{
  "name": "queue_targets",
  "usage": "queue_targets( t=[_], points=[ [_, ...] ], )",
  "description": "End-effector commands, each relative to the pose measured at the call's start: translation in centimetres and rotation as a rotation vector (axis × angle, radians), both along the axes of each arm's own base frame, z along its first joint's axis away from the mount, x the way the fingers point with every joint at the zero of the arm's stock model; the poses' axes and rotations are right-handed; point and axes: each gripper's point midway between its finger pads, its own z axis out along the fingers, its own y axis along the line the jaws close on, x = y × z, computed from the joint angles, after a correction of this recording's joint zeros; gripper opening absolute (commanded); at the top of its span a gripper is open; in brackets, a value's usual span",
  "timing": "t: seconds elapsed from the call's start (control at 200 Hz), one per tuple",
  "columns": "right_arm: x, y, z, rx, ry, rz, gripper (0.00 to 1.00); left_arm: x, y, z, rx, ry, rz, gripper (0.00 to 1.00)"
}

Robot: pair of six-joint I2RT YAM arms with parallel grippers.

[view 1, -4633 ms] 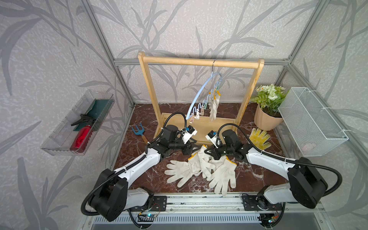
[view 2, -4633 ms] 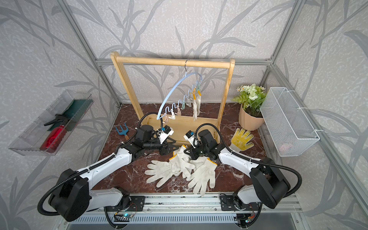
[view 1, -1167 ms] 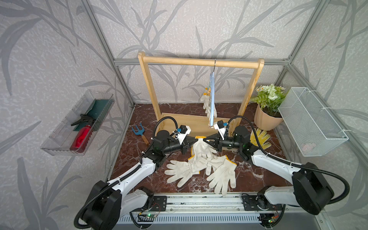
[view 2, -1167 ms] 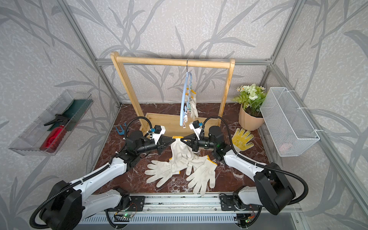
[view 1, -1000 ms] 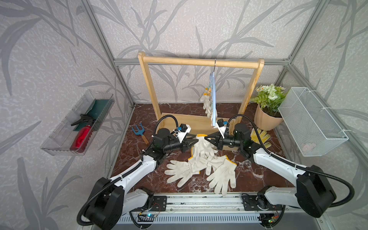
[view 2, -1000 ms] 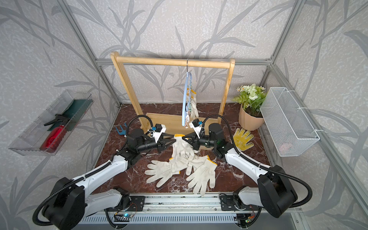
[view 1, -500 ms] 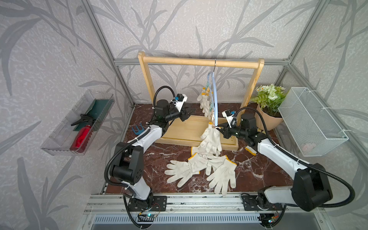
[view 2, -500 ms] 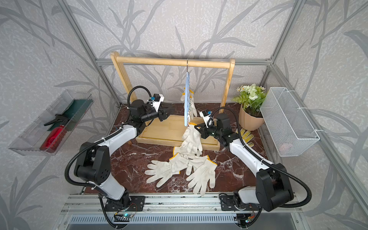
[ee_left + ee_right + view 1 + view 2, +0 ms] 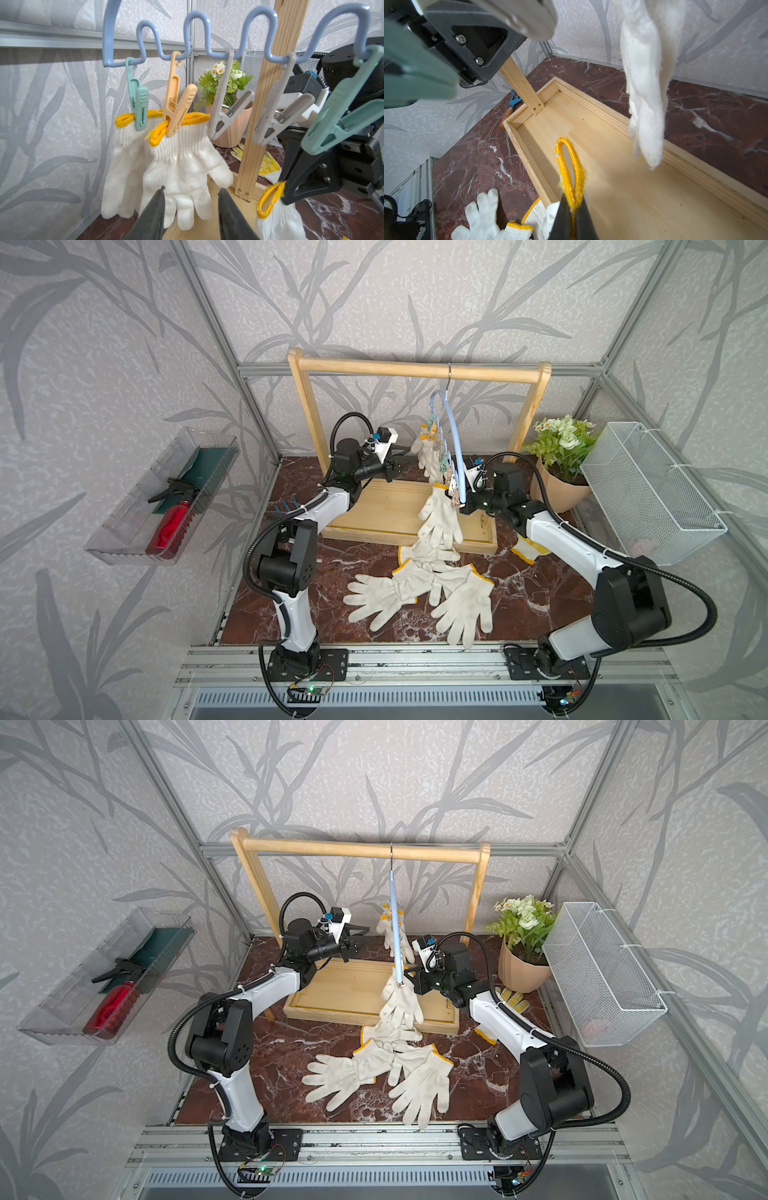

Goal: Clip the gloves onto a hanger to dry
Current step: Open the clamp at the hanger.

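Observation:
The light-blue hanger (image 9: pixel 453 435) (image 9: pixel 394 919) hangs by its hook from the wooden bar. Two gloves (image 9: pixel 178 162) are clipped on it by a teal and an orange clip. Grey clips (image 9: pixel 228 116) beside them hang free. My right gripper (image 9: pixel 572 204) (image 9: pixel 459 506) is shut on the yellow cuff of another glove (image 9: pixel 440 516) (image 9: pixel 401 998), which dangles just below the hanger's lower clips. My left gripper (image 9: pixel 191 190) (image 9: pixel 397 462) is open and holds nothing, a little in front of the clipped gloves. Several gloves (image 9: pixel 415 593) lie piled on the marble table.
The wooden rack (image 9: pixel 415 369) stands on its tray base (image 9: pixel 374 514). A flower pot (image 9: pixel 557 489), a wire basket (image 9: pixel 648 497) and a yellow patterned glove (image 9: pixel 513 1000) are at the right. A wall tray (image 9: pixel 166 497) with a red bottle and a blue rake (image 9: pixel 284 506) are at the left.
Both arms have risen from the glove pile. The right gripper carried one glove by its cuff up to the hanger. The left gripper let go and moved back beside the clipped gloves.

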Motion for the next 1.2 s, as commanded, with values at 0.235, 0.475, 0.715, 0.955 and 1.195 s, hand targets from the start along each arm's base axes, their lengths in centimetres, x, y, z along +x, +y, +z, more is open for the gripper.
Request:
queue_targets(
  t=[0.235,0.475,0.715,0.955,1.195],
  points=[
    [0.6,0.1,1.3,-0.009,-0.022,-0.008,0.0,0.4,-2.3,3.1,-0.048,-0.152,0.085,0.4],
    [0.2,0.0,1.2,-0.015,-0.022,-0.008,0.0,0.9,-3.5,2.7,-0.022,-0.158,0.111,0.35],
    [-0.2,-0.2,1.3,-0.019,-0.023,-0.009,0.0,1.1,-4.8,2.5,0.012,-0.168,0.11,0.34],
    [-0.5,-0.2,1.3,-0.021,-0.025,-0.007,0.0,1.0,-5.7,2.8,0.007,-0.172,0.103,0.38],
    [-0.7,-0.3,1.3,-0.02,-0.028,-0.007,0.0,0.4,-6.8,2.7,0.022,-0.172,0.075,0.45]
  ],
)
